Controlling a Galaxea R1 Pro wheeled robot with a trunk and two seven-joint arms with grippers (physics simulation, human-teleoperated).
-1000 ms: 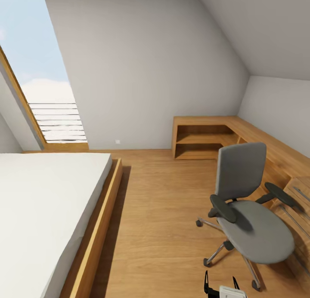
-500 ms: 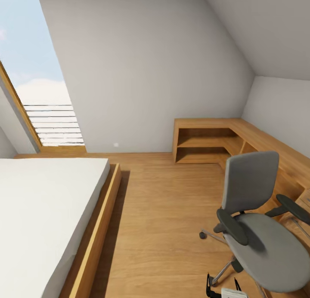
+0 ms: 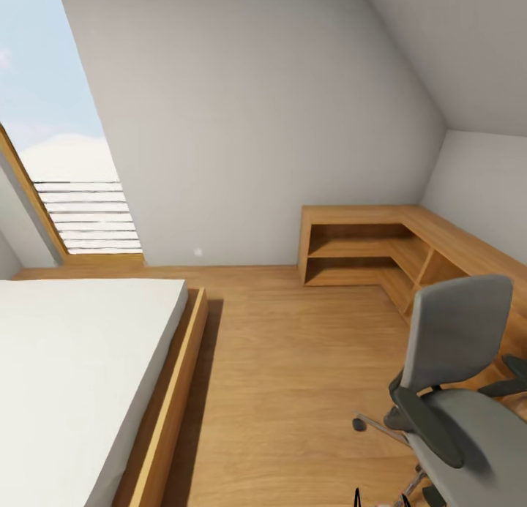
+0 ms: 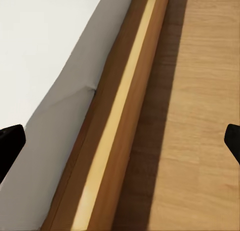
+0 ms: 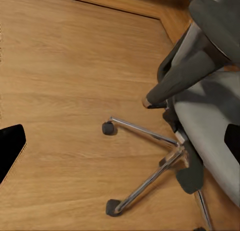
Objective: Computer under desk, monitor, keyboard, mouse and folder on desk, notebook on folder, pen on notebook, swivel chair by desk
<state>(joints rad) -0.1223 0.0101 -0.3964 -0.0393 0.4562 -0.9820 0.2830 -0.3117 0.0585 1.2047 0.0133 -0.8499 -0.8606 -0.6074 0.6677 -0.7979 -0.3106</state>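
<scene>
We are looking across a bedroom's wooden floor [image 3: 293, 361]; the swivel chair [image 3: 461, 412] is standing near the corner shelving unit [image 3: 366, 247], its grey seat bare, a white bed [image 3: 73, 368] lying well apart; our left gripper [image 4: 120, 141] is hanging wide open over the bed's wooden edge; our right gripper [image 5: 120, 141] is spreading wide above the chair's metal star base [image 5: 150, 176].

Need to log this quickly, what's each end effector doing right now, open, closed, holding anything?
Left end effector: open, holding nothing, over the wooden bed frame edge.
Right end effector: open, holding nothing, over the grey swivel chair's metal star base.
</scene>
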